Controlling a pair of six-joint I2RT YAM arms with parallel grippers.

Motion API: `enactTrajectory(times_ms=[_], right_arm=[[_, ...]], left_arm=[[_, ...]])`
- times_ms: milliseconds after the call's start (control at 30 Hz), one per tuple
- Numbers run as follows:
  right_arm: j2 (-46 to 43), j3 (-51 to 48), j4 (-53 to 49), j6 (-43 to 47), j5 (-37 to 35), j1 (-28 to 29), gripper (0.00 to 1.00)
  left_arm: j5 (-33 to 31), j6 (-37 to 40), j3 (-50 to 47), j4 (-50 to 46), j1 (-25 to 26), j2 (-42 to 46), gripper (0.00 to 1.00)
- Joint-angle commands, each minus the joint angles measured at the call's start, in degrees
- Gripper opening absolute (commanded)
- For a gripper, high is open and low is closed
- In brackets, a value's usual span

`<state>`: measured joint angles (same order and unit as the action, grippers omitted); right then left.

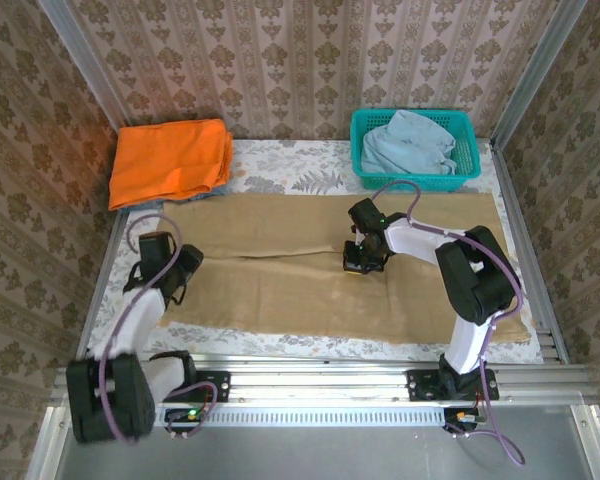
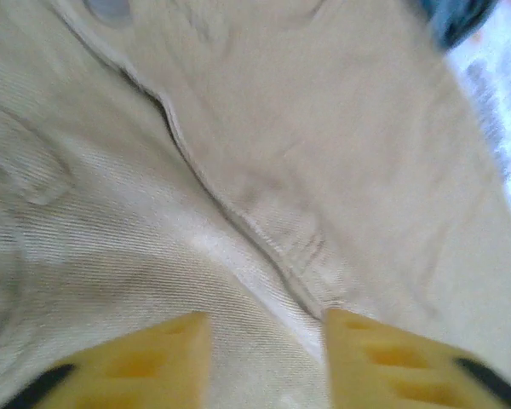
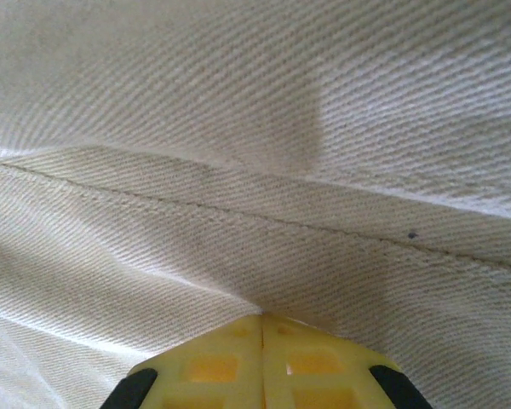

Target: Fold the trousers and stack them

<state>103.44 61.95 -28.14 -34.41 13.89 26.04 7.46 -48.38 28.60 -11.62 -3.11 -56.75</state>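
The tan trousers lie spread flat across the table from left to right. My left gripper is above their left end. In the left wrist view its yellow fingers stand apart, open, over a seam of the trousers, with the gripper held above the cloth. My right gripper is at the middle of the trousers. In the right wrist view the gripper is shut, and the twill cloth puckers into a ridge at its tip.
A folded bright orange garment lies at the back left corner. A teal basket at the back right holds a pale blue garment. Patterned walls close in three sides, and a metal rail runs along the near edge.
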Motion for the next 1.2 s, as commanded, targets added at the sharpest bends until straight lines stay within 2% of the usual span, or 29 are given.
enactTrajectory(times_ms=[0,33,133,200,300,400,600,667,767,967,1167], right_arm=[[-4.4,1.2,-2.4,0.9,0.3,0.4,0.09],[-5.0,1.1,-2.3,0.9,0.5,0.5,0.09],[-6.7,1.0,-4.2,1.0,0.9,0.6,0.09],[-8.0,0.7,-5.1,1.3,0.6,0.6,0.09],[-9.8,0.3,-6.5,1.9,0.0,0.6,0.09],[-10.9,-0.3,-7.3,2.3,-0.1,0.6,0.09],[-11.9,-0.6,-8.2,2.4,-0.4,0.6,0.09],[-11.8,-0.6,-8.3,2.4,-0.3,0.6,0.09],[-11.7,-0.4,-7.9,2.0,0.1,0.6,0.09],[-11.3,-0.3,-7.1,1.3,0.4,0.7,0.09],[-11.3,-0.6,-6.1,1.0,0.1,0.6,0.09]], left_arm=[[-10.3,-2.4,1.9,-14.7,-4.5,11.3,0.55],[-8.1,-2.6,1.6,-14.8,-8.0,13.2,0.61],[5.3,-2.1,1.4,-13.2,-21.9,12.6,0.97],[12.9,-1.8,1.5,-12.2,-29.6,8.2,1.0],[16.5,-2.8,0.1,-11.4,-36.0,4.6,1.0],[14.4,-3.1,-1.6,-12.3,-37.7,6.2,1.0],[6.0,-1.4,-3.2,-18.2,-39.9,10.7,0.66],[3.9,-0.9,-3.2,-17.8,-39.9,10.0,0.6],[2.9,0.1,-3.1,-17.2,-39.9,7.1,0.61],[1.9,0.4,-3.8,-15.4,-39.1,1.9,0.73],[-1.4,0.1,-3.0,-14.0,-35.3,-3.6,0.76]])
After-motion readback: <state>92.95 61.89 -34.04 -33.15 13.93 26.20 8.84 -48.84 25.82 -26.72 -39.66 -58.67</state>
